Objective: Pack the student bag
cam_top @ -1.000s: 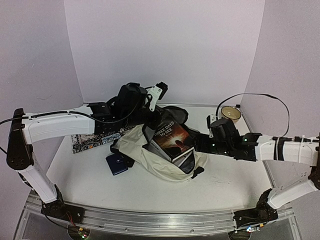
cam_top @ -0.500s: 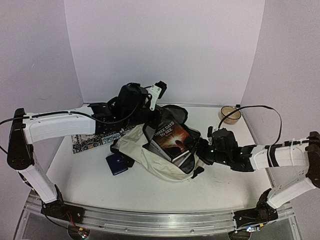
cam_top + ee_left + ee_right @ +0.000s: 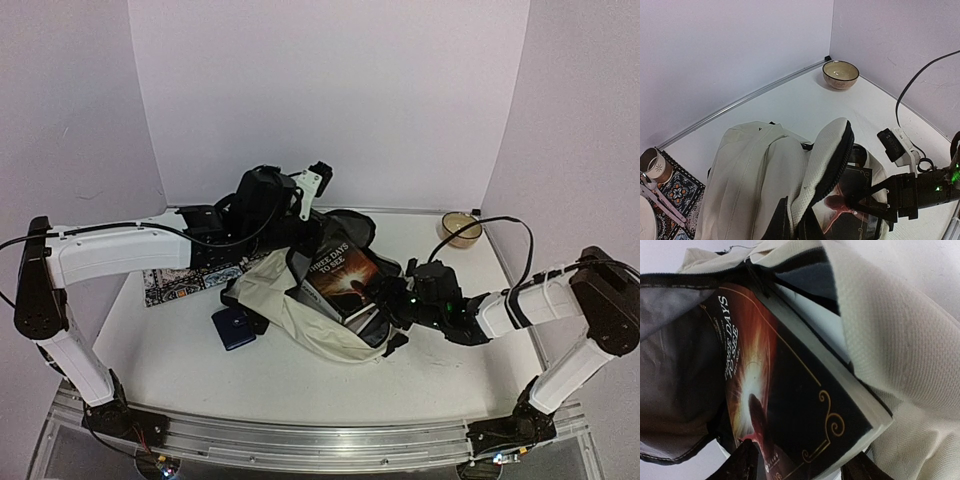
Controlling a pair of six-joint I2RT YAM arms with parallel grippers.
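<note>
At the middle of the tabletop (image 3: 200, 370) lies the cream backpack (image 3: 285, 300), its mouth open toward the right arm and a dark book (image 3: 345, 278) titled "Three Days to See" standing half out of it, tilted. From above and behind, the left fingers (image 3: 298, 228) are clenched on the backpack's upper rim, holding that flap raised. The right fingers (image 3: 746, 462) are spread apart at the book's lower corner, one on each side of it; whether they touch it I cannot tell. A dark blue pouch (image 3: 234, 327) lies just beside the backpack's left side, near a patterned mat (image 3: 185, 280). A tan bowl (image 3: 461, 228) sits well apart in the far right corner.
</note>
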